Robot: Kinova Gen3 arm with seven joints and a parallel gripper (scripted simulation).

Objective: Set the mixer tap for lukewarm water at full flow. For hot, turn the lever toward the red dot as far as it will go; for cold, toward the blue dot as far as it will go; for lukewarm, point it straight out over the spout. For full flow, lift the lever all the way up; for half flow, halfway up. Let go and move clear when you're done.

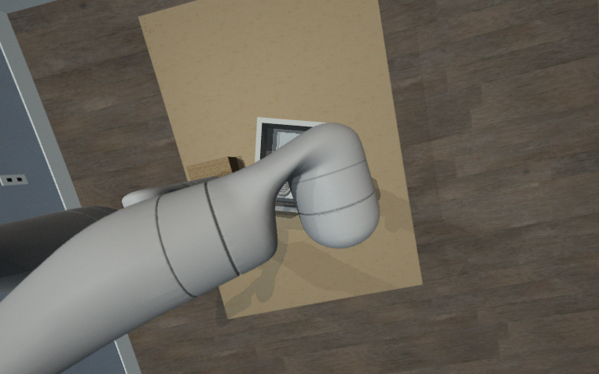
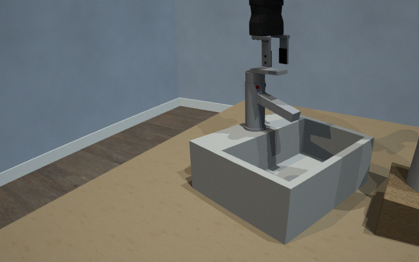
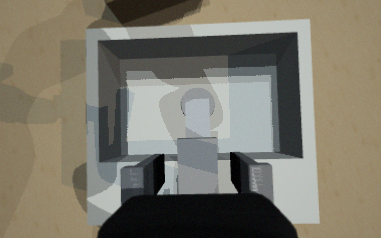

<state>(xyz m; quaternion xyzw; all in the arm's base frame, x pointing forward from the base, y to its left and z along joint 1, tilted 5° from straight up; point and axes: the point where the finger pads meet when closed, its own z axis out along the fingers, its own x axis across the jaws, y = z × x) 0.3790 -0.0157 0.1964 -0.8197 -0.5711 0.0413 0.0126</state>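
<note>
basin (image 1: 259, 139) (image 2: 240, 195) (image 3: 310, 190): matt, smooth | block (image 1: 209, 167) (image 2: 409, 218) (image 3: 151, 12): wood-grained | tap (image 2: 251, 104) (image 3: 197, 165): metal-grey

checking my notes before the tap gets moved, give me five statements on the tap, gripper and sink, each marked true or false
1. The gripper is open. True.
2. The lever is turned well off to one side of the spout. False: it points straight out over the spout.
3. The lever is lifted all the way up. False: it lies about level, not raised.
4. The red dot is on the tap body, below the lever. True.
5. The spout reaches out away from the basin. False: it reaches out over the basin.
</note>
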